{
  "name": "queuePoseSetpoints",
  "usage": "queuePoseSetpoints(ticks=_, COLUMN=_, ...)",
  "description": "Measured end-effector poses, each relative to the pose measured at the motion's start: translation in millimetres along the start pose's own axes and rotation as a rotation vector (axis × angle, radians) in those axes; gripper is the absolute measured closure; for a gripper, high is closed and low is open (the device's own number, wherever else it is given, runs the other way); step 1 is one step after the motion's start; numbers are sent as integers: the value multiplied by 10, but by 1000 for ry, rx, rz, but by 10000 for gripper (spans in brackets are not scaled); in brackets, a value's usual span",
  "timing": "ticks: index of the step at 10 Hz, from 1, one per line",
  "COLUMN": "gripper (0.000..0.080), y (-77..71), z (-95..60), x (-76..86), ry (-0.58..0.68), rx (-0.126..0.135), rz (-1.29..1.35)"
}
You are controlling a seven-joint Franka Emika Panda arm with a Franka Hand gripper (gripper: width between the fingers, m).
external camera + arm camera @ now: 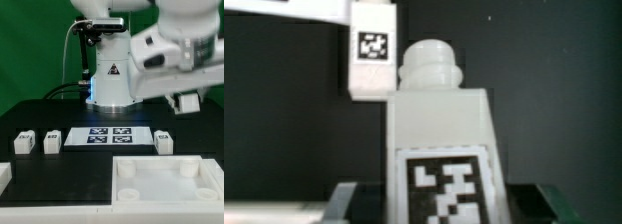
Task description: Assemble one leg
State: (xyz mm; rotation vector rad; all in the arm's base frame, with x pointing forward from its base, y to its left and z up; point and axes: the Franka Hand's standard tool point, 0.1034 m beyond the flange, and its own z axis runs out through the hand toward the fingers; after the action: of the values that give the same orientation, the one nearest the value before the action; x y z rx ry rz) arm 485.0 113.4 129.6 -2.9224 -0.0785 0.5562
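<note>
Leg, a white post with a rounded tip and a black-and-white marker on its facing side, is clamped between the two dark fingers of the gripper, one pad pressed against each side. In the exterior view the gripper is seen raised above the black table, toward the exterior view's right, so the leg is carried clear of the surface.

The white arm reaches from its base at the back of the table across to that side. A large white tray with corner holes is set at the front, toward the exterior view's right. The marker board lies flat in the middle, in front of the base. Three loose legs are placed in its row: two near each other at the exterior view's left, and one just beside the board's other end.

In the wrist view a marked white post is seen beside the held leg's tip and apart from it. Which loose leg it is cannot be told.
</note>
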Motion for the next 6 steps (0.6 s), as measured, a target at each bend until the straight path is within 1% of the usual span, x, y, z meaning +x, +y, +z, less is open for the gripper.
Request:
queuePoseSetpoints(ticks=2, gripper=508, y=37, z=34, x=28, ry=183, rx=-23, rz=-2)
queuePoseSetpoints(ticks=3, gripper=508, y=43, z=49, x=110, ry=294, rx=-33, rz=-9)
queuePoseSetpoints(ticks=4, gripper=508, y=37, z=131, x=203, ry=418, rx=-43, rz=-23)
queuePoseSetpoints(ticks=5, gripper=508, y=71, z=59, x=261, ry=472, rx=-51, rz=-43)
queuePoseSetpoints(ticks=6, gripper=508, y=94, z=-210, x=431, ry=591, rx=-57, rz=-54)
